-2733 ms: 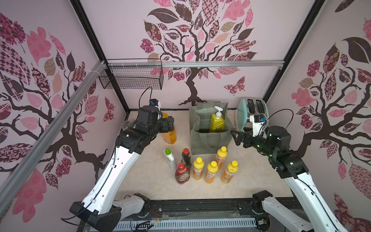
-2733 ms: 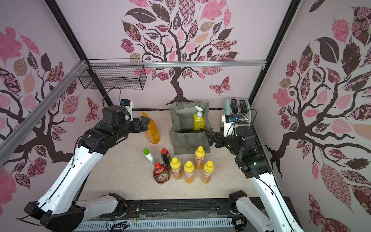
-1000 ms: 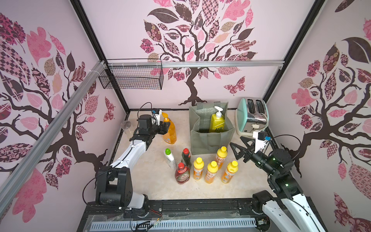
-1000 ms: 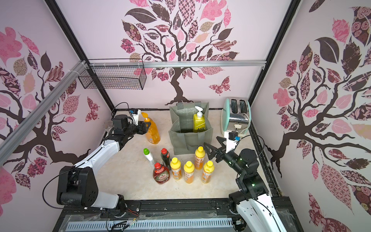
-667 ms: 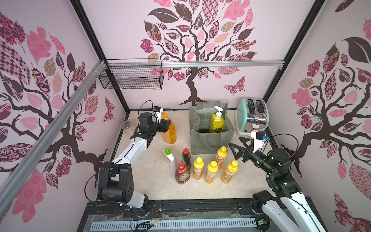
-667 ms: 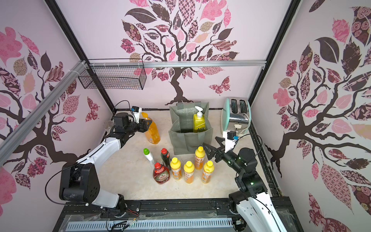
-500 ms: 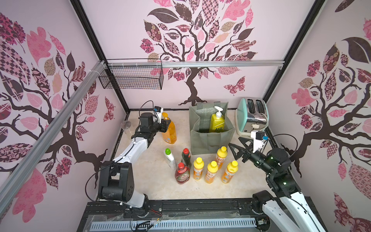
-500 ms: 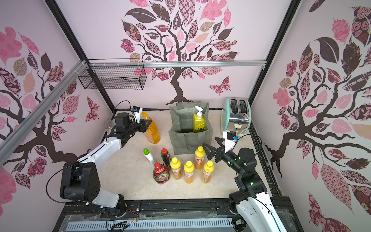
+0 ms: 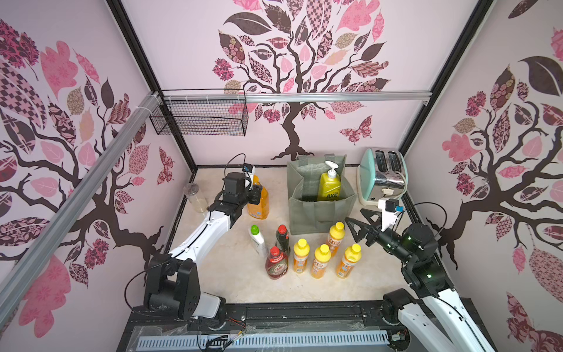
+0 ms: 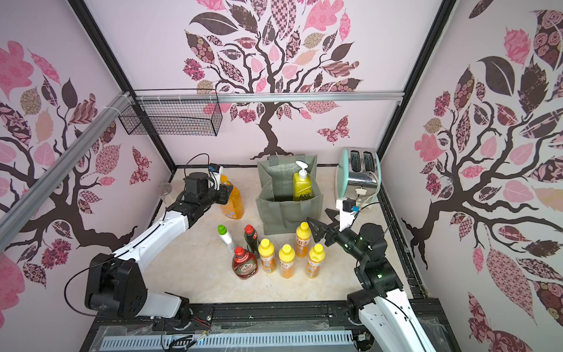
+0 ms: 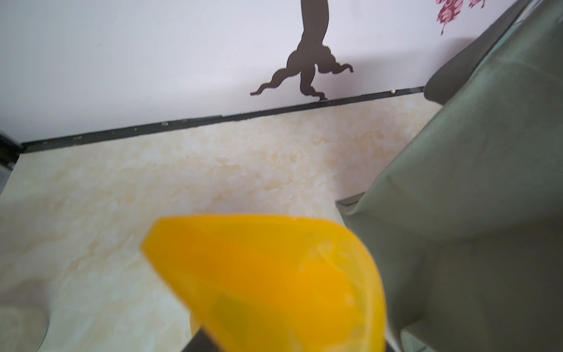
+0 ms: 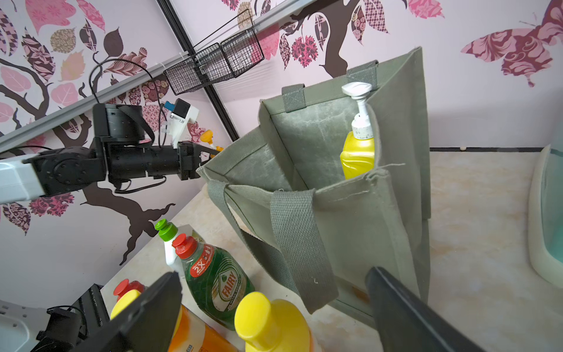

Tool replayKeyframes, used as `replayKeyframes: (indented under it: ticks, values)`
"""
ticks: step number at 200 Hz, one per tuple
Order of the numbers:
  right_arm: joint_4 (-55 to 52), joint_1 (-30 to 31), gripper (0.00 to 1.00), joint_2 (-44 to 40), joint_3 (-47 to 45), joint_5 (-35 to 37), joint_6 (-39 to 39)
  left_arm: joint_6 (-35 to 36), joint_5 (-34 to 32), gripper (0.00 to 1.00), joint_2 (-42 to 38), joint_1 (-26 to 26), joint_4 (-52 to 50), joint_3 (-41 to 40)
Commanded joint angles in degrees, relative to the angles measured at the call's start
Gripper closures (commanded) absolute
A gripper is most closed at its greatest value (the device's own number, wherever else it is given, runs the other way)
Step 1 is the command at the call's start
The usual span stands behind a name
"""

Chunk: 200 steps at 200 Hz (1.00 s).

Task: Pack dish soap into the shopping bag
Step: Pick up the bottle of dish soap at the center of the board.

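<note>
The tall yellow plastic pump bottle (image 9: 328,187) reads "AXE" in both top views. "FAIRY" stands on the squat red plastic bottle (image 9: 277,264) and, below a red "2X" collar, on the green red-capped bottle (image 12: 219,283). The small orange yellow-capped bottles (image 9: 320,262) carry label print that seems too small to read.

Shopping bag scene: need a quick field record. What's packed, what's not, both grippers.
bag: shopping bag, upright, mouth open
packed: yellow AXE pump bottle, upright inside
unpacked: orange pump bottle; four small orange bottles; red Fairy bottle; dark red-capped bottle; white green-capped bottle
left gripper: at the orange pump bottle's neck, grip unclear
right gripper: open, empty, beside the small orange bottles
other: toaster; glass jar
</note>
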Motion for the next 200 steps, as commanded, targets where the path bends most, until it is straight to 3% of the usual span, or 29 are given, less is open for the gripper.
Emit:
replayKeyframes:
  ticks: [1, 43, 78, 100, 149, 188, 200]
  values:
    - [0.83, -0.11, 0.00, 0.19, 0.28, 1.04, -0.08, -4.10, -4.17, 1.00, -8.58, 0.02, -0.30, 6.53]
    - [0.78, -0.11, 0.00, 1.07, 0.08, 2.24, -0.18, -10.99, 2.48, 1.00, -15.05, -0.11, -11.78, 15.19]
    - [1.40, -0.11, 0.00, 2.34, -0.11, 1.99, 0.29, -13.83, 5.75, 1.00, -19.89, -0.42, -16.51, 20.81]
    - [1.49, -0.11, 0.00, 3.01, -0.02, 1.65, 0.60, -15.76, 11.77, 1.00, -20.75, -0.38, -17.93, 25.54]
    - [0.70, -0.11, 0.00, 2.53, 0.49, 1.63, 0.79, -23.04, 24.59, 1.00, -18.06, -0.42, -14.93, 36.09]
    - [0.16, -0.09, 0.00, 2.07, 0.63, 1.45, 0.98, -29.70, 28.60, 1.00, -13.61, -0.72, -9.00, 41.36]
    - [-0.06, -0.10, 0.00, 1.91, 0.78, 1.45, 0.94, -30.15, 27.07, 1.00, -12.30, -3.16, -6.85, 42.08]
